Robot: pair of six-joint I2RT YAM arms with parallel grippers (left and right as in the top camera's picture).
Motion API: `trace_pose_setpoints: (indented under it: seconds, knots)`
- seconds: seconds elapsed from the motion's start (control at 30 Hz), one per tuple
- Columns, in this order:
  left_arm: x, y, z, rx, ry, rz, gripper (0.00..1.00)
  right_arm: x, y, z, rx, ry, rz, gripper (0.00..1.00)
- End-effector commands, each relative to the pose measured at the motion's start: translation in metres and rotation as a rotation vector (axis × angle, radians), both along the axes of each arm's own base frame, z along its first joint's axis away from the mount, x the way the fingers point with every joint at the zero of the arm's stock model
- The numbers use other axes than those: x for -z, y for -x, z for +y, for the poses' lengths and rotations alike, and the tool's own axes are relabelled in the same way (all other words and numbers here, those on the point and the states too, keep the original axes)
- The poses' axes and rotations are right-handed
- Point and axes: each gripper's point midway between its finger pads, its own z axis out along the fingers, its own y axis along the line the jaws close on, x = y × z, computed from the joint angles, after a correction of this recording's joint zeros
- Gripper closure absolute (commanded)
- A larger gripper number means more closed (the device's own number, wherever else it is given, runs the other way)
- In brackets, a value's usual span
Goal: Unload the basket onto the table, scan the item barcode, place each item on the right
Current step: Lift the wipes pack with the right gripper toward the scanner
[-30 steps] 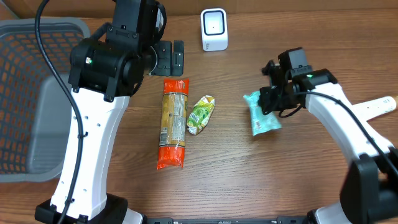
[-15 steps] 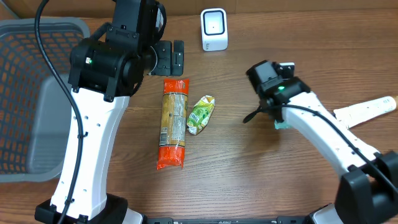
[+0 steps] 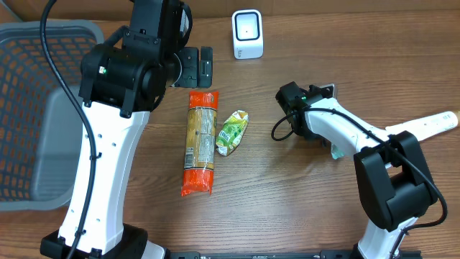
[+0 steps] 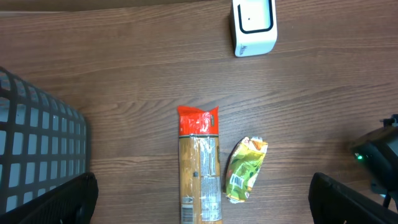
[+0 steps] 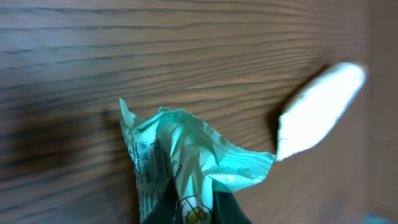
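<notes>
Between the dark fingers of the right gripper (image 5: 194, 208), a crumpled teal packet (image 5: 177, 165) is pinched at its lower end. Its printed, wrinkled film fans upward over the wood grain in the right wrist view. From overhead only a small teal corner (image 3: 335, 151) shows, poking out from under the white right arm (image 3: 338, 126). That corner lies to the right of the white scanner (image 3: 247, 34) and well apart from it, on the robot's side. The jaws are clamped nearly together on the film. Whether the packet touches the table (image 3: 287, 208) or hangs just above it I cannot tell.

Straight toward the robot from the scanner, a little to the left, lies a small green snack packet (image 3: 232, 132). Just beside it, further left, is a long orange-ended package (image 3: 200, 142), lying lengthwise with one red end pointing toward the scanner. The two sit close together but whether they touch is not clear.

Left of the scanner the left gripper (image 3: 195, 66) is above the table with its fingers spread wide and nothing between them; the top end of the orange package is just on the robot's side of it. Far to the left of the scanner stands a grey mesh basket (image 3: 50, 29). Far to its right, near the table edge, is a white elongated object (image 3: 431, 124), too blurred in the right wrist view to identify.
</notes>
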Motion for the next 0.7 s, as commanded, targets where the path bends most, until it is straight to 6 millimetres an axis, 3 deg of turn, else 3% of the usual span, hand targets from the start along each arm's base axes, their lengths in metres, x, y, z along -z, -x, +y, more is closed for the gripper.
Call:
trace_pose_setpoints:
  seconds: [0.0,0.17,0.4,0.53,0.67]
  knots:
    - [0.0,-0.002,0.003,0.004,-0.019,-0.003,0.01,0.013,0.003,0.022,0.015,-0.152,0.024,0.96]
    - [0.0,-0.002,0.003,0.004,-0.019,-0.003,0.0,0.027,0.006,0.045,0.01,-0.302,0.065,0.96]
    - [0.0,-0.002,0.003,0.004,-0.019,-0.003,0.01,0.04,0.011,0.099,-0.075,-0.599,0.166,0.96]
    - [0.0,-0.002,0.003,0.004,-0.019,-0.003,0.0,0.021,-0.001,0.123,-0.099,-0.773,0.164,0.96]
    - [0.0,-0.002,0.003,0.004,-0.019,-0.003,0.0,-0.023,-0.028,0.135,-0.122,-0.93,0.076,0.96]
